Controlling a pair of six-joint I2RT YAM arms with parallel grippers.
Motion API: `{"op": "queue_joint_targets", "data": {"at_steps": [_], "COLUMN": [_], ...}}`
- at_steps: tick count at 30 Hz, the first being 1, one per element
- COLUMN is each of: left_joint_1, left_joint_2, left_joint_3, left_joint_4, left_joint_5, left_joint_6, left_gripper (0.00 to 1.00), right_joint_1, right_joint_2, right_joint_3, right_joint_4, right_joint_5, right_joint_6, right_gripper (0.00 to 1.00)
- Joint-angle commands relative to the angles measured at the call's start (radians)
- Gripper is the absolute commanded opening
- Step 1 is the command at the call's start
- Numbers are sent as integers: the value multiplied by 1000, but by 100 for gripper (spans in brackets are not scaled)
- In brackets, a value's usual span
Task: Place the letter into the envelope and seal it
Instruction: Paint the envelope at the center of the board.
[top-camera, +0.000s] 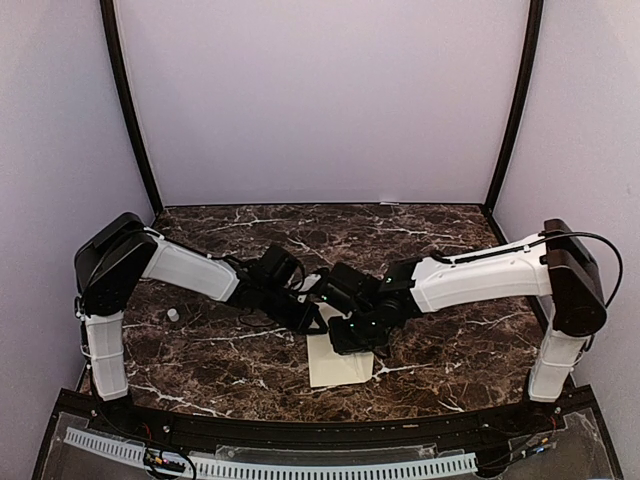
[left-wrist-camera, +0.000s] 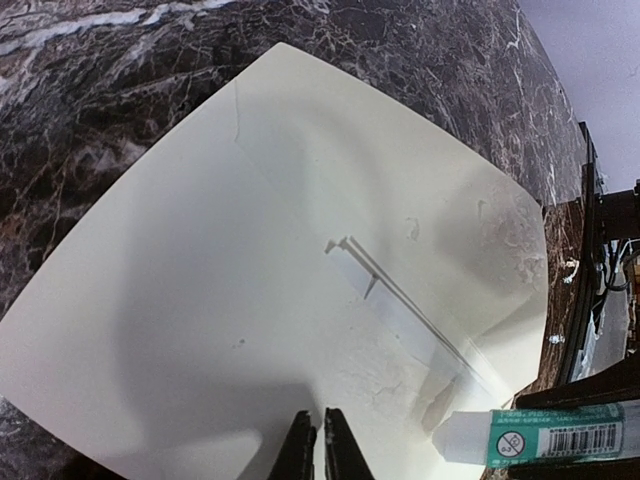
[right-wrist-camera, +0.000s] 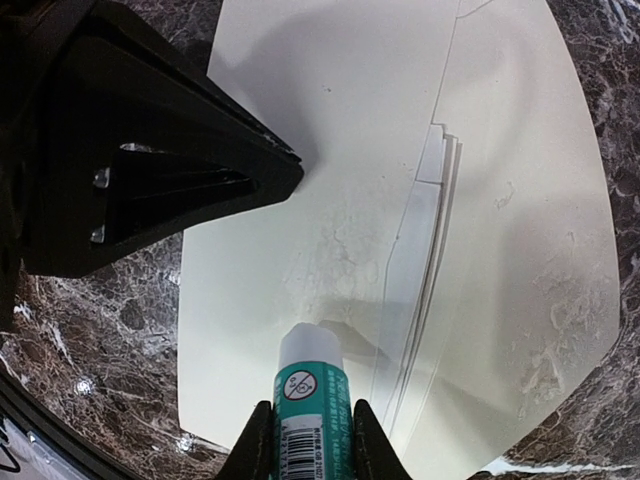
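**Glue stick at cream envelope**

At left, pinned on the dark veined marble table (left-wrist-camera: 80, 120) by the left claw (left-wrist-camera: 320, 450), tips almost touching, gripping nothing: smooth cream envelope (left-wrist-camera: 250, 280), thin stacked layers at its fold. Cannot tell letter from envelope. At right, clamped in the right claw (right-wrist-camera: 312, 440): glue stick (right-wrist-camera: 311, 390), white tip, teal barcoded label, writing unreadable.

I am counting two grippers of mine, the left gripper (left-wrist-camera: 320, 445) and the right gripper (right-wrist-camera: 305, 440). Between them I am seeing one cream envelope (left-wrist-camera: 250, 280), and I am finding one green-labelled glue stick (right-wrist-camera: 310, 395). Off to the left I am spotting one small white cap (top-camera: 172, 314), and one dark marble table (top-camera: 450, 350) is lying under it all.
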Motion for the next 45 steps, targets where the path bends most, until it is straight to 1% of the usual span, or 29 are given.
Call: {"op": "queue_joint_targets", "data": {"at_steps": [1,13,28,45], "left_joint_1": [-4,-4,-4,-4], "left_joint_2": [26,26,26,32], "left_joint_3": [2,9,7,9], "left_joint_4": [-53,-54,-53,-52], "left_joint_5": [-10,7,17,30], "left_joint_6": [-3,-7,-9,-14], "left_gripper": [6,6,5,4], "right_joint_1": [-9,-31,-54,-73], "right_joint_2": [21,63,86,104], "right_joint_3": [-11,-9,5,5], "right_joint_4": [20,21,21,90], "right_joint_5": [8,21,80,97], "right_joint_6": [13,37,30,31], "right_gripper": [8,8,7,6]}}
